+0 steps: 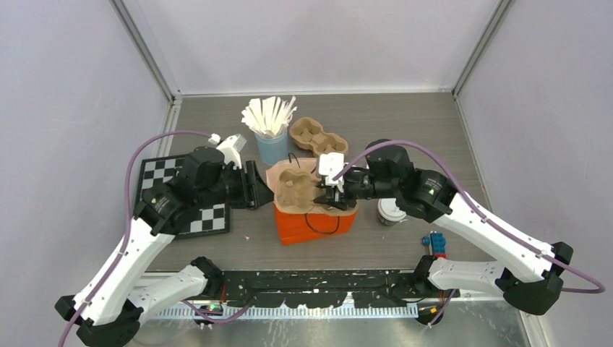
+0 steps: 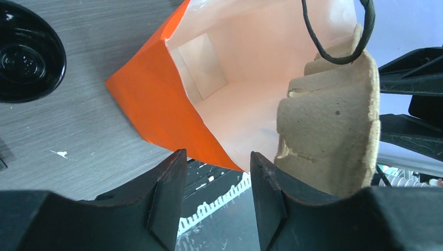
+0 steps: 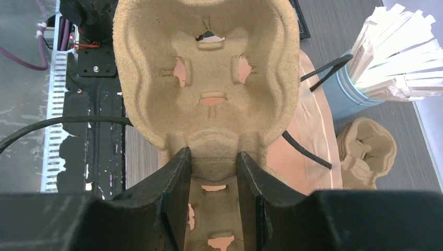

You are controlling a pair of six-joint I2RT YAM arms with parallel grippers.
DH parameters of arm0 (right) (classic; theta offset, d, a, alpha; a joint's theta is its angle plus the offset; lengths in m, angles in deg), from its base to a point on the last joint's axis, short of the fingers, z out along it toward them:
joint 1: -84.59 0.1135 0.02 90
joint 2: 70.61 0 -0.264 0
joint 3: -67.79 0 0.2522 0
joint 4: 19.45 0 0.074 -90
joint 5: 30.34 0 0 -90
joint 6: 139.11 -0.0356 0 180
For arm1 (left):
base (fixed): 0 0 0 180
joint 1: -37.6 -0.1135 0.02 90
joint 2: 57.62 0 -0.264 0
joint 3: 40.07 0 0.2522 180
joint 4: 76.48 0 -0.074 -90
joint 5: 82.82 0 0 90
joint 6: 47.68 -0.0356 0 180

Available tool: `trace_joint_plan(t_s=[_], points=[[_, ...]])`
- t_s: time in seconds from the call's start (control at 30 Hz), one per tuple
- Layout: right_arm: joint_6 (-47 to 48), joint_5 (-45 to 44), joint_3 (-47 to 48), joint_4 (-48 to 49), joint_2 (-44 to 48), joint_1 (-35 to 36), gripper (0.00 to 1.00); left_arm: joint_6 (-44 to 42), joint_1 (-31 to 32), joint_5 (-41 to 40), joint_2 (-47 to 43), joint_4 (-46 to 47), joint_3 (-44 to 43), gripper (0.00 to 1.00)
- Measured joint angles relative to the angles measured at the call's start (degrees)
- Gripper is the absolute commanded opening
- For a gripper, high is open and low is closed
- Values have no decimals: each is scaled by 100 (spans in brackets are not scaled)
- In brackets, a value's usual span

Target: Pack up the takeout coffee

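One takeout coffee [image 1: 391, 212], a dark cup with a white lid, stands right of the orange bag [image 1: 312, 223] and is partly hidden by my right arm. A brown pulp cup carrier [image 1: 298, 186] lies over the bag's open mouth. My right gripper [image 1: 331, 194] is shut on the carrier's middle ridge [image 3: 213, 157], and the empty cup wells [image 3: 206, 78] lie beyond the fingertips. My left gripper [image 2: 217, 183] is open and empty, just left of the bag [image 2: 151, 110], looking into its pale inside with the carrier [image 2: 334, 130] at the right.
A light-blue cup of white sticks [image 1: 270, 136] and a second pulp carrier [image 1: 316, 136] stand behind the bag. A checkerboard mat [image 1: 184, 199] lies under my left arm. A small blue object [image 1: 436, 242] sits at the front right. A glossy black round thing [image 2: 26, 52] lies by the bag.
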Motion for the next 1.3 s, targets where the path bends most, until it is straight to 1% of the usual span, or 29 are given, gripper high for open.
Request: trace_joint_plan(t_s=[0.2,0.27,0.33,0.47,0.57,0.73,1.0,1.3], points=[[146,-118,170,24,-236,2,31,240,0,-109,90,-4,72,48],[201,-164,251,33,-293,2,31,247,0,-157,170,2,74,46],[258,-195,326,48,-341,0,31,247,0,-188,238,11,74,38],[337,-236,367,72,-382,0,31,240,0,-205,369,24,74,12],[358,-238,376,70,-407,-48,31,199,0,-205,387,46,92,0],[431,-151,466,94,-570,-144,31,-37,0,-111,208,195,286,0],[417,114,824,136,-745,-179,31,-323,0,426,68,560,562,0],[264,284,754,398,-743,-214,31,-498,0,802,39,887,619,0]])
